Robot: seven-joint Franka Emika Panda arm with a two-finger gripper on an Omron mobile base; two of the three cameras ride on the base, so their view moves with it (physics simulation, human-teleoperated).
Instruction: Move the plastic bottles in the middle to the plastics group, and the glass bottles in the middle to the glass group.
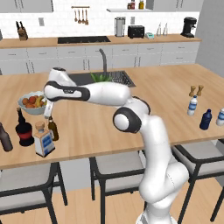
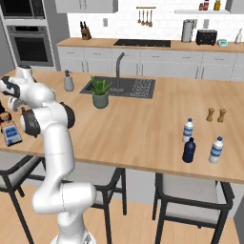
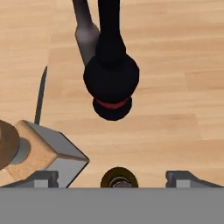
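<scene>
Claw [image 1: 49,114] hangs just above the slim brown bottle [image 1: 53,128], its fingers spread wide to either side of the bottle's cap and clasping nothing; from the hand view the cap [image 3: 119,178] sits squarely between the two finger tips. That brown bottle stands on the bench [image 1: 144,109] right under the claw, with the square clear bottle [image 1: 43,140] just beside it on one side and the round-bellied black bottle with the red band [image 1: 23,128] a little beyond, so both middle glass bottles look to me already set down among the glass group. A plain dark-brown bottle [image 1: 5,138] stands further out at the bench's edge. To finish this step well, I'd say the claw should rise straight up, clear of the cap, before swinging away, since any sideways drift could tip the brown bottle into its close neighbours. Well apart from the claw, at the far end of the bench, the stubby dark-blue bottle [image 2: 189,150] stands between two white blue-labelled bottles [image 2: 188,130], near a pair of small shakers [image 2: 216,115].
</scene>
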